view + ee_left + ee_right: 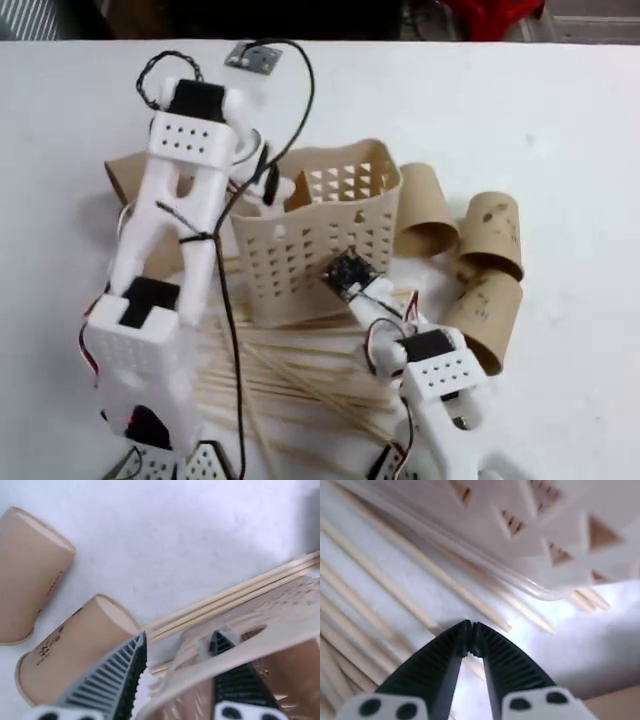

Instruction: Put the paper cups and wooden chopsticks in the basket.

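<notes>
Basket (300, 250): your landmark. It stands upright on the white table (560, 130).
Paper cups (427, 212): three lie on their sides just beside the basket, on the right arm's side. Two more (75, 650) lie on the opposite side, by the left arm.
Wooden chopsticks (290, 375): they are fanned flat on the table in front of the basket, and some run right up to its base.
Left gripper (180, 640): it sits at the basket's rim with its fingers spread, one outside the wall and one inside. It carries nothing.
Right gripper (471, 630): it is low by the basket's front wall, just above the chopsticks. Its fingers are pressed tip to tip with no stick evidently between them.
Risk, left: if you close or lift now, you will likely pinch the wall and drag or tip the basket.
Risk, right: closed tips can only push the sticks, and may scatter them or wedge them under the basket.
Hidden: the left arm covers much of the two cups in the high view. You cannot make out whether the brown shape inside the basket is a cup, or whether the left pads touch the rim.
</notes>
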